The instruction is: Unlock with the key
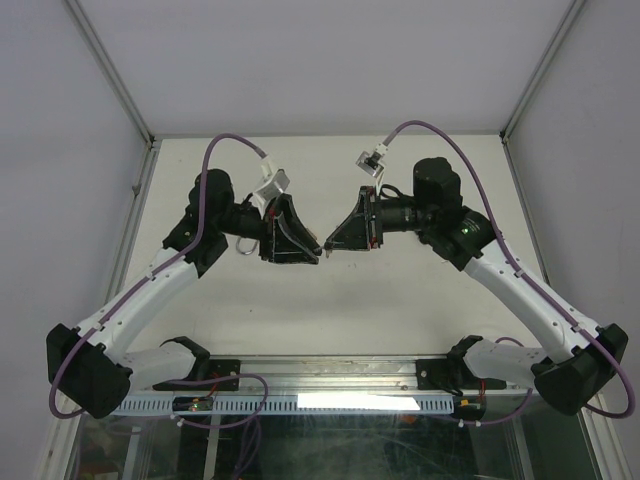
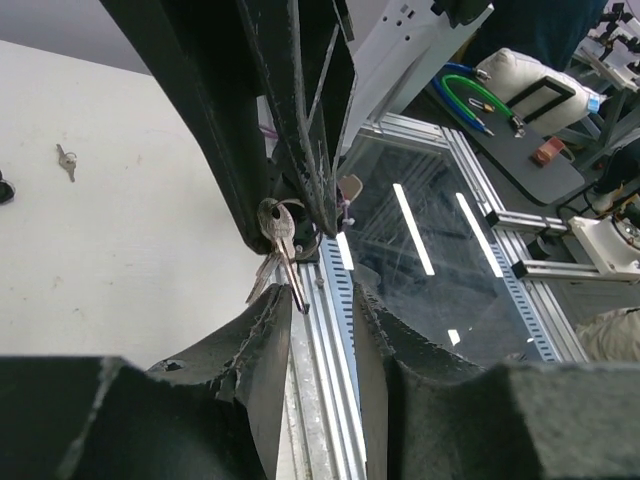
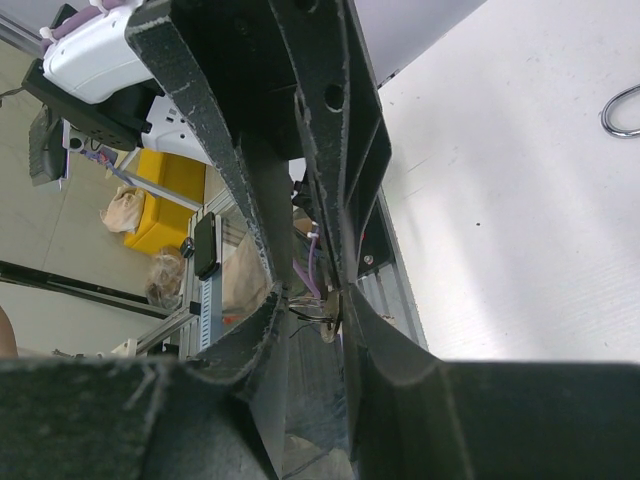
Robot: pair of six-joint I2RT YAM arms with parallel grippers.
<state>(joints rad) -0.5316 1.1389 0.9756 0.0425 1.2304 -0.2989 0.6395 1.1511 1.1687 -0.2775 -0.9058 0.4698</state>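
Top view: over the bench (image 1: 400,310), the left tool (image 1: 316,260) sits nearly tip to tip with the right tool (image 1: 329,243). Left wrist view: the right tool pinches a hanging bunch of keys (image 2: 279,245); the left tool stands spread just below. Right wrist view: a metal loop (image 3: 622,110) lies on the bench, well apart from the right tool

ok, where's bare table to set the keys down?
Crowded: centre, where left gripper and right gripper meet at the key bunch. Free: the far strip of table between them and the back wall, and the near strip before the front rail. A loose key lies on the table too.
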